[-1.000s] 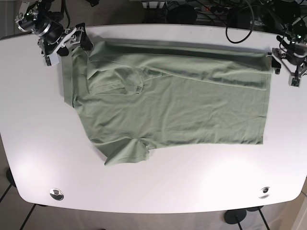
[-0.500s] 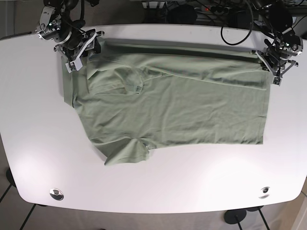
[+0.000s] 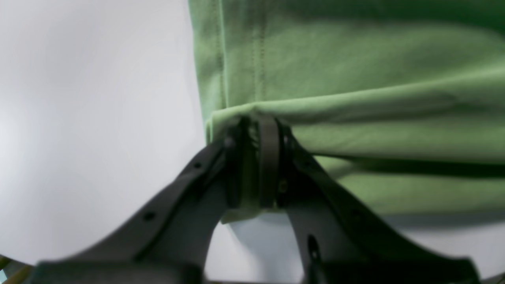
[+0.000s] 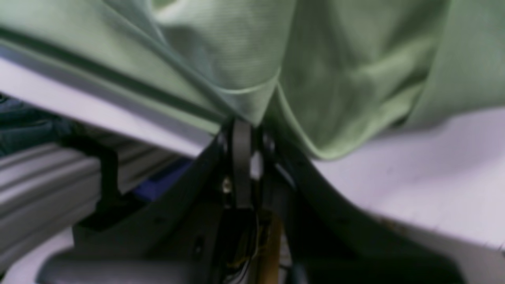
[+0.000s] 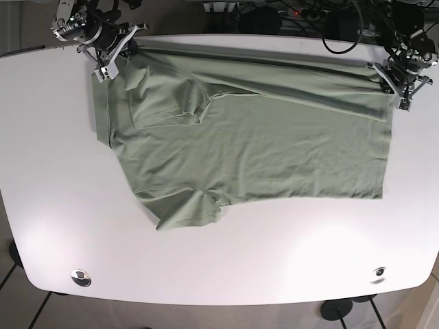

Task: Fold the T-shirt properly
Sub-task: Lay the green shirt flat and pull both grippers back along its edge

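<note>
- In the base view I see the green T-shirt [image 5: 247, 137] lying across the far half of the white table [image 5: 226, 267], with its far edge lifted.
- The wrist views show the grips: the left gripper [image 3: 256, 134] is clamped on a folded hem corner at the far right corner.
- The right gripper [image 4: 244, 134] pinches bunched cloth at the far left corner.
- Cables [image 5: 343, 27] lie behind the table.

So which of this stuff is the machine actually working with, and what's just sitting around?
Part of the job:
- green T-shirt
- left gripper, clamped on the shirt's hem corner
- right gripper, clamped on its far edge at the shoulder end
- white table it lies on

Just lying about:
- black cables behind the table
</note>
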Tool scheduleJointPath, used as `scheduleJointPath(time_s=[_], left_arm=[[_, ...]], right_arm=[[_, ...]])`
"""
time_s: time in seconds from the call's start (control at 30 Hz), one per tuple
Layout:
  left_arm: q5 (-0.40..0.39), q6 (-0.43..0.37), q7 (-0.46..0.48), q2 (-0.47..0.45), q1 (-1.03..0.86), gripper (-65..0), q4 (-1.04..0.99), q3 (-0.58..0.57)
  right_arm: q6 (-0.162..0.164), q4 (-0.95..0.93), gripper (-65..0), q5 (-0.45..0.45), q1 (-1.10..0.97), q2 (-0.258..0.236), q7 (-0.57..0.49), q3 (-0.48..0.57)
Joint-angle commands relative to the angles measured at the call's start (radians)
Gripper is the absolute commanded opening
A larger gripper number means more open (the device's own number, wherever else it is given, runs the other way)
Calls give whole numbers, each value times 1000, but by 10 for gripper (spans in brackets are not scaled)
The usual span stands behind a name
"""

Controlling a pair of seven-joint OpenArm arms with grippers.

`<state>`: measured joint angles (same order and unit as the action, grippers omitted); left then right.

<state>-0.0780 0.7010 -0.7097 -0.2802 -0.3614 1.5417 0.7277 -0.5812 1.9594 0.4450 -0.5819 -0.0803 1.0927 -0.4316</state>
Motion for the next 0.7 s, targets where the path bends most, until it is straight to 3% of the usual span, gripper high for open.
scheduleJointPath(time_s=[0.03, 0.17, 0.23, 0.33, 0.43, 0.5, 0.57, 0.63, 0.7], left_arm=[[50, -3, -64, -9, -31, -600, 6, 31], [51, -3, -67, -11, -78, -600, 61, 36], [51, -3, -67, -11, -100, -599, 99, 36], [50, -3, -67, -7, -106, -501, 181, 36], [47, -3, -67, -6, -93, -399, 242, 34], [47, -3, -67, -3, -31, -371, 254, 31], [48, -3, -67, 3, 84, -343, 253, 30], [53, -3, -67, 3, 195, -325, 225, 25], [57, -3, -67, 0, 293, -324, 182, -4]], right_arm=[[-4, 45, -598, -2, -25, -14, -10, -22], [-4, 59, -342, 8, -45, -14, -10, -23], [-4, 59, -258, 70, -46, -39, -10, -39], [-3, 59, -250, 229, -42, -79, -10, -109], [5, 54, -250, 308, 10, -141, -9, -137], [10, 47, -247, 306, 72, -163, -9, -132], [56, 4, -246, 289, 182, -163, -3, -112], [91, -48, -249, 216, 314, -164, 7, -37], [94, -90, -249, 128, 420, -155, 10, 33]])
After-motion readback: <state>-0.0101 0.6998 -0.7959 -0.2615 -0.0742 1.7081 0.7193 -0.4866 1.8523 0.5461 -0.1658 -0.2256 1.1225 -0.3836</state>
